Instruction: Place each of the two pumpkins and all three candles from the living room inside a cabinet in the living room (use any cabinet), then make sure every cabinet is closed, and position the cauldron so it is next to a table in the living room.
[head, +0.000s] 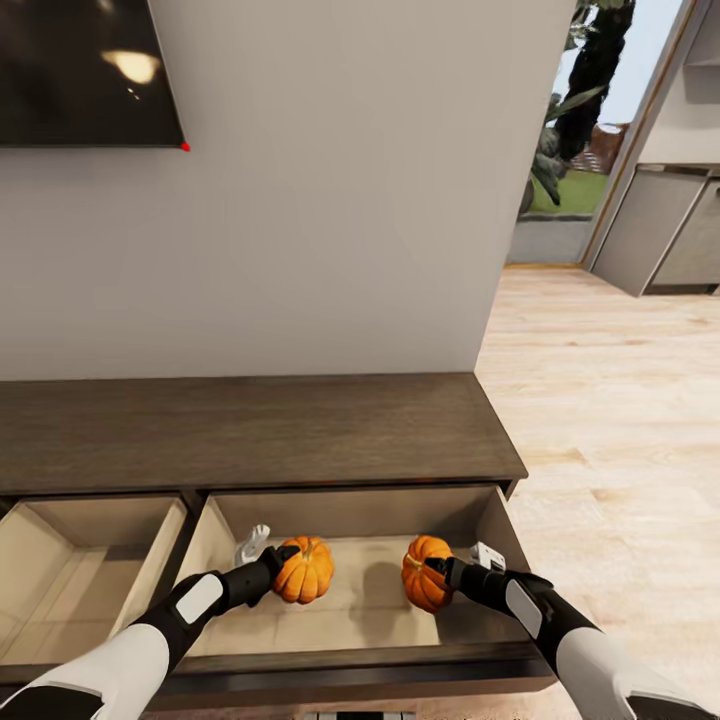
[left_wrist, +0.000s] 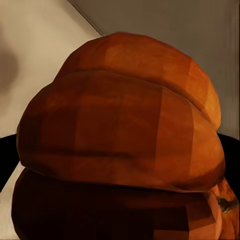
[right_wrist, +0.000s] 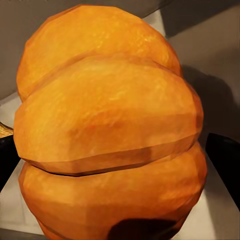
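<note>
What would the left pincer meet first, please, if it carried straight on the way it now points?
Likely the other pumpkin, held by the right pincer across the open drawer; its own pumpkin would lead, though depth is unclear.

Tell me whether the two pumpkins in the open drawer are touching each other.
Apart. The head view shows bare beige drawer floor between the left pumpkin and the right pumpkin, each at its own gripper, left gripper and right gripper.

Dark wall-mounted screen (head: 85, 70) upper left, pale wood floor (head: 610, 400) — grey cupboards (head: 665, 235), garden doorway (head: 570, 150) beyond
</note>
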